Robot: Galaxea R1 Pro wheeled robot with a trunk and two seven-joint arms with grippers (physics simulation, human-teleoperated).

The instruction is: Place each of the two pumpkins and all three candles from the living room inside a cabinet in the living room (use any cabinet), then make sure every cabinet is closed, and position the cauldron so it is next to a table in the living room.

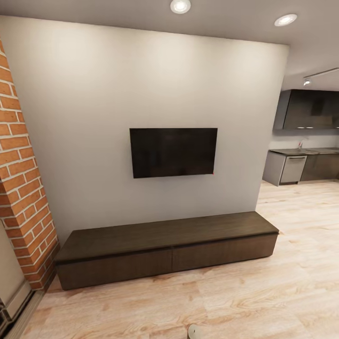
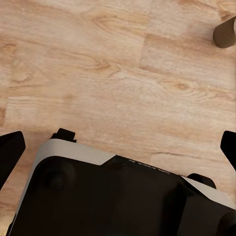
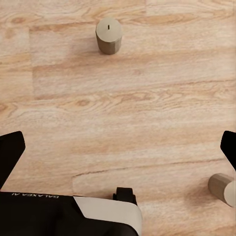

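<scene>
Right jaws wide apart above floor, candle (image 3: pixel 108 35) upright well beyond them.

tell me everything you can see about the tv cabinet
The cabinet is a long, low unit of dark-brown wood grain with a flat slab top and two wide handleless drawer fronts divided by a thin centre seam. Both fronts sit flush, so it looks closed. It stands on the pale wood floor against the grey wall, below the wall-mounted TV, its left end beside the brick column. Nothing rests on top.

Pale grey wall (image 1: pixel 141 84) with black flat wall-mounted TV (image 1: pixel 173 151), red brick column (image 1: pixel 21 188) left, light wood plank floor (image 1: pixel 245 292), dark kitchen units (image 1: pixel 306 165) right, round recessed ceiling lights (image 1: pixel 181 6).
</scene>
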